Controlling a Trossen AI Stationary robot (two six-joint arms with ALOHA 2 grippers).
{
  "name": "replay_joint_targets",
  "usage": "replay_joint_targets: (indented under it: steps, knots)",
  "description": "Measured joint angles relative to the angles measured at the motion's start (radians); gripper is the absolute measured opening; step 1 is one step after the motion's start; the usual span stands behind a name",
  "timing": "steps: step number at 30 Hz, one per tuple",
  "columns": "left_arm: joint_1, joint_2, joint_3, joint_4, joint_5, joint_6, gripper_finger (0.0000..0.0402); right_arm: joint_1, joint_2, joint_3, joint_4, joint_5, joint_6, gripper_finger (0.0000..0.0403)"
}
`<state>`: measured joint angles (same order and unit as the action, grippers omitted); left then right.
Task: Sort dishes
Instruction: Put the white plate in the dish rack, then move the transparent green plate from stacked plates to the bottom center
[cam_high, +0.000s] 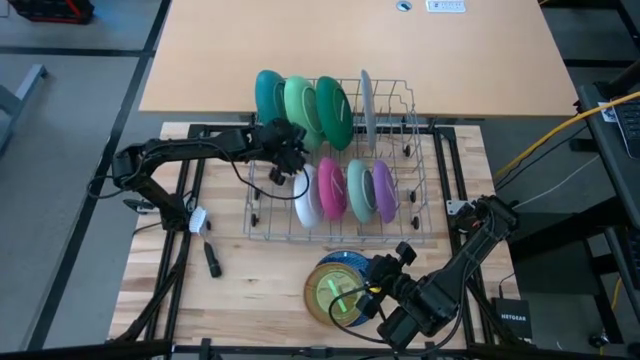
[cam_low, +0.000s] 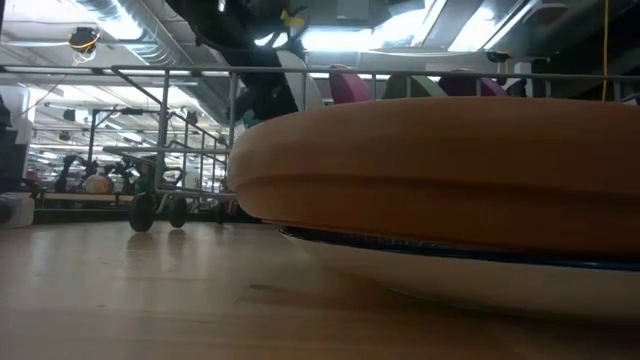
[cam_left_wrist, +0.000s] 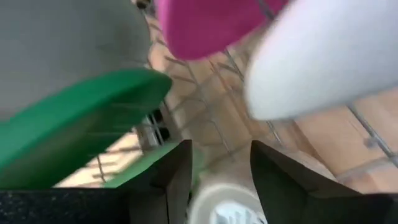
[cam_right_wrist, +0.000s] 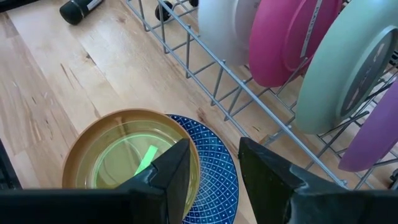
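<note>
A wire rack (cam_high: 425, 228) holds dishes on edge. Its far row has teal (cam_high: 268, 95), green (cam_high: 300, 100) and dark green (cam_high: 333, 108) plates and a grey one (cam_high: 366, 100). Its near row has white (cam_high: 307, 197), pink (cam_high: 331, 190), pale green (cam_high: 357, 188) and purple (cam_high: 383, 190) ones. My left gripper (cam_left_wrist: 221, 165) is open over the rack's left part, between the green plate (cam_left_wrist: 81, 118) and the white dish (cam_left_wrist: 323, 56); a pale round shape shows beyond its gap. My right gripper (cam_right_wrist: 214, 163) hangs open above a tan bowl (cam_right_wrist: 112, 149) resting on a blue patterned plate (cam_right_wrist: 217, 168).
A black pen-like thing (cam_high: 212, 262) lies on the wooden table left of the rack. In the low view the tan bowl (cam_low: 440, 160) fills the foreground. Bare wood lies at the table's near left (cam_high: 240, 300). Yellow cables (cam_high: 560, 130) run off the right side.
</note>
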<state>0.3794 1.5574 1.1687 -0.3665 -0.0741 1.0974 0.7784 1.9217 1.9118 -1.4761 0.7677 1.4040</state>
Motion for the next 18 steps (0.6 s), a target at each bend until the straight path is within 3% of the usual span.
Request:
replay_joint_targets:
  steps: [12, 18]
  knots:
    - [0.001, -0.022, -0.001, -0.191, -0.1, -0.131, 0.0148, 0.0, 0.0, 0.0, 0.0, -0.001, -0.035, 0.0144]
    - [-0.001, -0.112, -0.002, -0.243, -0.124, -0.206, 0.0145, 0.0, 0.0, 0.0, -0.002, -0.027, -0.059, 0.0144]
